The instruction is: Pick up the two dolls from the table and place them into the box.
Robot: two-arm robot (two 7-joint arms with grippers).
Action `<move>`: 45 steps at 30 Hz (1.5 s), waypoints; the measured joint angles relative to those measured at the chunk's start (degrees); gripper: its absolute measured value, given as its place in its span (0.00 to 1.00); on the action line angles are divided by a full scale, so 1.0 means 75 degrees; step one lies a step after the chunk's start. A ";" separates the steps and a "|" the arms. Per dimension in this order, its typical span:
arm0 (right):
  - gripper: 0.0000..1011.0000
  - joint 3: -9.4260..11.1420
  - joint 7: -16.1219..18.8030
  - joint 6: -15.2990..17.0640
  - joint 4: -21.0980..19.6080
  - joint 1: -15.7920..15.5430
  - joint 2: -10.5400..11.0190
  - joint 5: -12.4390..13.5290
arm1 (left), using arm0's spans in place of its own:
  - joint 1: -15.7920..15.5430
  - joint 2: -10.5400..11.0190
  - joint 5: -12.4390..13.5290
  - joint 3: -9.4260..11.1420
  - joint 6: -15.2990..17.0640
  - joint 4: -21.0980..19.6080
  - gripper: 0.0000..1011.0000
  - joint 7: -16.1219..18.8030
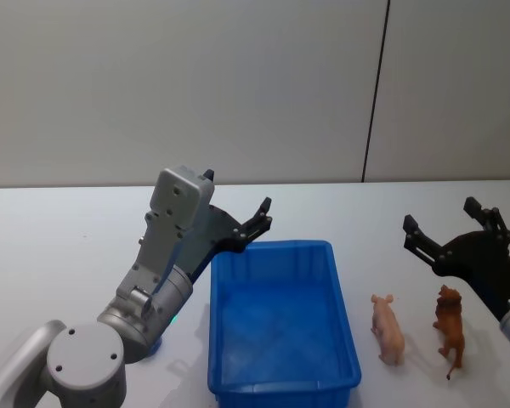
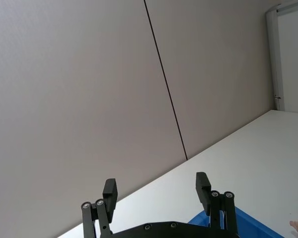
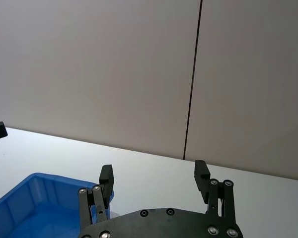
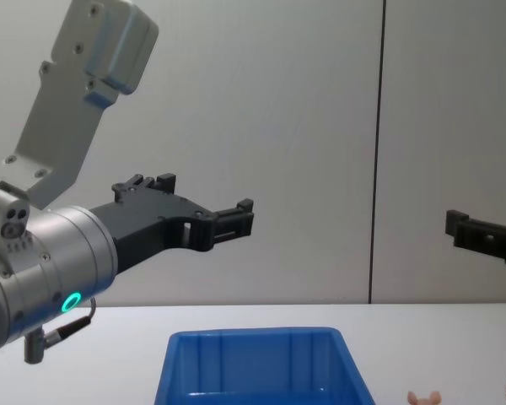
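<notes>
- Nothing has gone in yet: the floor of the blue box (image 1: 276, 327) is bare.
- Both dolls are out on the white counter (image 1: 59, 246), to the right of the box.
- The pink doll (image 1: 388, 327) is just beside the box's right wall, apart from it. The brown doll (image 1: 450, 329) is just beside the pink one, farther out to the right, with a small gap between them.
- Each doll seems to be on its feet, though from above this is hard to confirm.
- By my reading, both pick-ups and both drops are left to do, so the task is at its very start.
- The left tool (image 2: 156, 184) is raised off the counter over the box's far left corner. It points forward and slightly up toward the back wall, with its fingers spread wide and nothing between them.
- The left arm rises from the near left of the counter, with its grey wrist block above the tool.
- The right tool (image 3: 154, 169) hangs in the air above and beyond the two dolls, well clear of them. It is also spread wide and empty, facing the back wall rather than down at the dolls.
- The right tool is the nearer one to both dolls, and it would have to tip down to reach them.
</notes>
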 joint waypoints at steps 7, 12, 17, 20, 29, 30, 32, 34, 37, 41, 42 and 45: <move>0.99 0.0000 0.0000 0.0000 0.0000 0.0000 0.0000 0.0000 | 0.0000 0.0000 0.0000 0.0000 0.0000 0.0000 0.99 0.0000; 0.99 0.0000 0.0000 0.0000 0.0000 0.0000 0.0000 0.0000 | 0.0000 0.0000 0.0000 0.0000 0.0000 0.0000 0.99 0.0000; 0.99 0.0000 0.0000 0.0000 0.0000 0.0000 0.0000 0.0000 | 0.0000 0.0000 0.0000 0.0000 0.0000 0.0000 0.99 0.0000; 0.99 0.0000 0.0000 0.0000 0.0000 0.0000 0.0000 0.0000 | 0.0000 0.0000 0.0000 0.0000 0.0000 0.0000 0.99 0.0000; 0.99 -0.0001 0.0000 0.0000 0.0000 0.0000 -0.0004 -0.0004 | 0.0000 0.0000 0.0000 0.0000 0.0000 0.0000 0.99 0.0000; 0.99 -0.0003 0.0000 0.0001 0.0000 0.0000 -0.0008 -0.0006 | 0.0000 0.0000 0.0000 0.0000 0.0000 0.0000 0.99 0.0000; 0.99 -0.0011 -0.0023 0.0022 0.0000 -0.0002 -0.0027 -0.0023 | 0.0000 0.0000 0.0000 0.0000 0.0000 0.0000 0.99 0.0000; 0.99 -0.0029 -0.0094 0.0081 -0.0006 -0.0006 -0.0059 -0.0054 | 0.0000 0.0000 0.0000 0.0000 0.0000 0.0000 0.99 0.0000; 0.99 -0.0048 -0.0187 0.0173 -0.0021 -0.0011 -0.0096 -0.0085 | 0.0000 0.0000 0.0000 0.0000 0.0000 0.0000 0.99 0.0000; 0.99 -0.0078 -0.0437 0.0421 -0.0052 -0.0027 -0.0177 -0.0150 | 0.0000 0.0000 0.0000 0.0000 0.0000 0.0000 0.99 0.0000; 0.99 -0.0085 -0.0523 0.0511 -0.0058 -0.0030 -0.0202 -0.0167 | 0.0000 0.0000 0.0000 0.0000 0.0000 0.0000 0.99 0.0000; 0.99 -0.0088 -0.0704 0.0698 -0.0060 -0.0035 -0.0241 -0.0195 | 0.0000 0.0000 0.0000 0.0000 0.0000 0.0000 0.99 0.0000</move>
